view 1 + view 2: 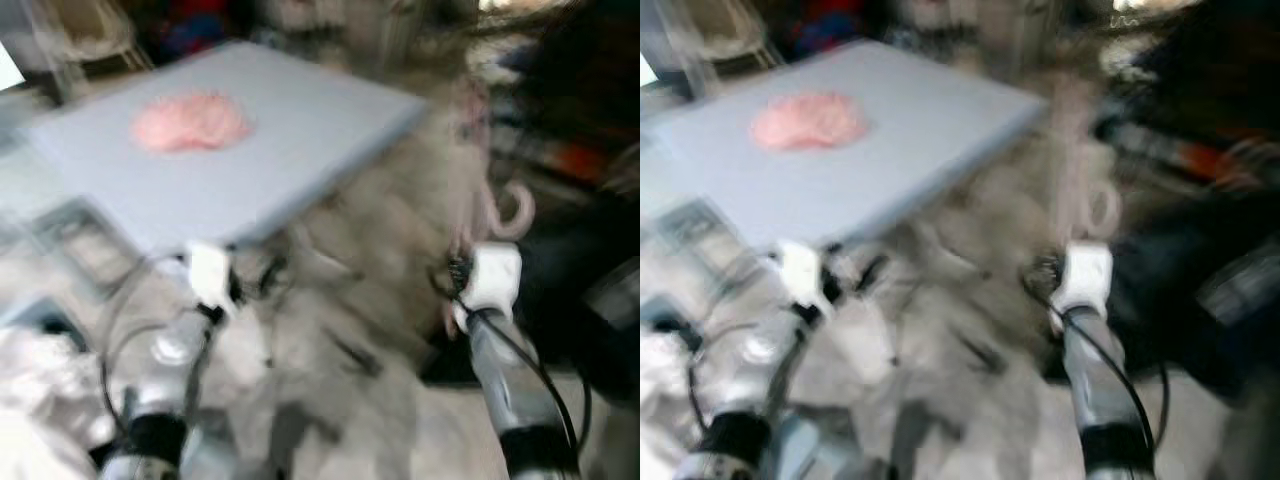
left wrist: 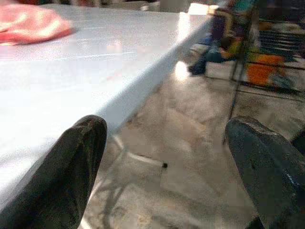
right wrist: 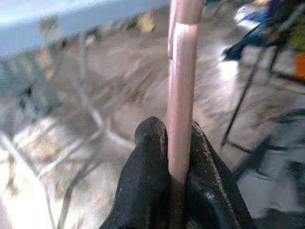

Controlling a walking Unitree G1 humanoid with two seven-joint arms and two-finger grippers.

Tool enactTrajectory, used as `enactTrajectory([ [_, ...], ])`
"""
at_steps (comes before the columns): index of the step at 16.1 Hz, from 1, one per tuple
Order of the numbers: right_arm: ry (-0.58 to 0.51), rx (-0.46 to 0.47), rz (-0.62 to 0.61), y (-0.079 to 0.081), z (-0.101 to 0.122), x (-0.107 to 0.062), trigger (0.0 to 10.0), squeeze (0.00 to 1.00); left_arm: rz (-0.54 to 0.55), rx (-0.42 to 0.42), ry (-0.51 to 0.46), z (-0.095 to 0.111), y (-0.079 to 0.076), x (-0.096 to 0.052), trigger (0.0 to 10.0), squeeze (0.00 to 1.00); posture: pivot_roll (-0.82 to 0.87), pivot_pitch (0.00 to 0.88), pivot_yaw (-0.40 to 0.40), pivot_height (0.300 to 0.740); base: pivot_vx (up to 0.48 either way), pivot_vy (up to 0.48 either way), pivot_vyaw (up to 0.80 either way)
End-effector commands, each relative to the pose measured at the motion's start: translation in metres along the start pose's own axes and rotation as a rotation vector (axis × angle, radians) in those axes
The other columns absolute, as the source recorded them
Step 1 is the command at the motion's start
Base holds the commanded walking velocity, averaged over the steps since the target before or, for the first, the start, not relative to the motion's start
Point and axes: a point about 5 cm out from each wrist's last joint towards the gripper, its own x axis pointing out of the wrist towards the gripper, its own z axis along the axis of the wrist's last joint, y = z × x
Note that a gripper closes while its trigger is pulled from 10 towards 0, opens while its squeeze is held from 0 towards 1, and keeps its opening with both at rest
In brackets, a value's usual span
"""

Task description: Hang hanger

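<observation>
Robot carrying a pink hanger beside a grey table.
The right gripper is clenched on the hanger, its bar running straight out between the fingers; the left gripper gapes, holding nothing, near the table.

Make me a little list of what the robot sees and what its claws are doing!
right claw: shut on the pink hanger, held beside the table's corner
left claw: open, holding nothing, by the table's edge
table: light grey, flat top
on table: pink cloth
picture: blurry head views, camera seems to be moving
hanger hung: not yet
</observation>
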Motion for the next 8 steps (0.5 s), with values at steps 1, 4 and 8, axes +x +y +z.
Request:
enactTrajectory([
  [1,-0.050,0.001,0.038,0.0133,0.0147,0.0068,10.0,0.00,0.018,0.034,-0.021,0.0103,0.0103,0.0023,10.0,0.00,-0.06,0.000,0.028,0.740,0.356,0.322,0.00],
  [4,-0.055,0.008,0.041,0.0164,0.0172,0.0098,10.0,0.00,0.010,0.038,-0.030,0.0134,0.0094,0.0063,10.0,0.00,-0.06,0.000,0.033,0.740,0.355,0.324,-0.16],
  [8,-0.057,0.010,0.036,0.0146,0.0169,0.0101,10.0,0.00,0.028,0.047,0.002,0.0085,0.0080,0.0072,10.0,0.00,-0.06,0.000,0.032,0.740,0.000,0.000,-0.48],
])
